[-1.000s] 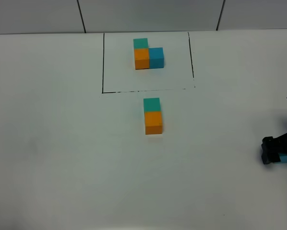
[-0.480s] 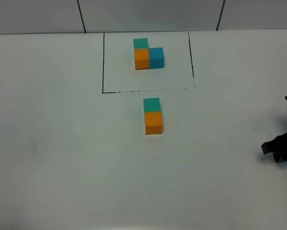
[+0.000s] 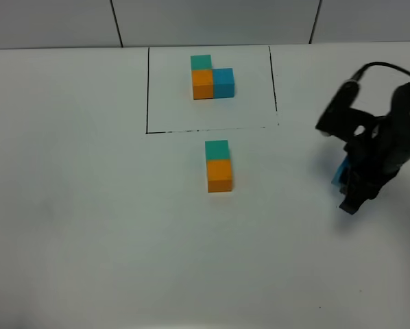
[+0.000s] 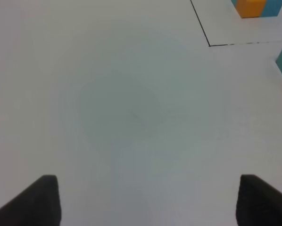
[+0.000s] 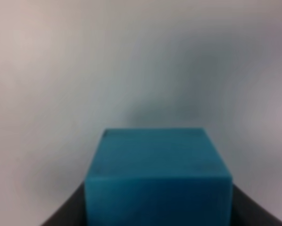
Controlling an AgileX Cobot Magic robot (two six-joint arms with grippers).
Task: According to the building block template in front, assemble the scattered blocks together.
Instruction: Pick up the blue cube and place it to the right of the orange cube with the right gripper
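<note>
Right fingers [image 3: 350, 197] clench blue cube [image 5: 157, 179]; left fingers [image 4: 44, 200] spread, empty. Best: lower it flush at 3 o'clock of loose orange cube [image 3: 219, 175], faces square, per template [image 3: 212, 79].

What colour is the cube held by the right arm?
Blue. The small matte cube shows best in the right wrist view.
</note>
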